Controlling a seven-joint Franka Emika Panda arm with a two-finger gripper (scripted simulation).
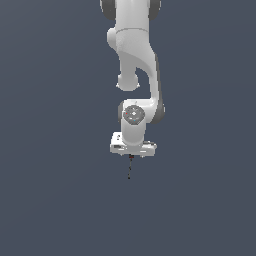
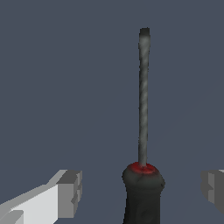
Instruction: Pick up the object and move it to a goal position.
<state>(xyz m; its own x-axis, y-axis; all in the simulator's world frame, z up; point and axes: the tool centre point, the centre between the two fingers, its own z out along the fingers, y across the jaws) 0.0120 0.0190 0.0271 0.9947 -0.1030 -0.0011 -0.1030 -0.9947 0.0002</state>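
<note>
The screwdriver [image 2: 142,131] has a black handle with a red collar and a thin dark shaft. In the wrist view its handle sits between my two grey fingertips [image 2: 70,192], with a gap on each side, and the shaft points away from the hand. My gripper [image 2: 141,192] is open and touches nothing. In the exterior view the screwdriver [image 1: 130,169] shows as a small dark sliver sticking out just below the white hand, and the gripper [image 1: 131,156] is low over it, its fingers mostly hidden by the hand.
The ground is a plain dark grey-blue surface [image 1: 60,200] in both views. The white arm [image 1: 135,60] reaches down from the top of the exterior view. No goal marker or other object shows.
</note>
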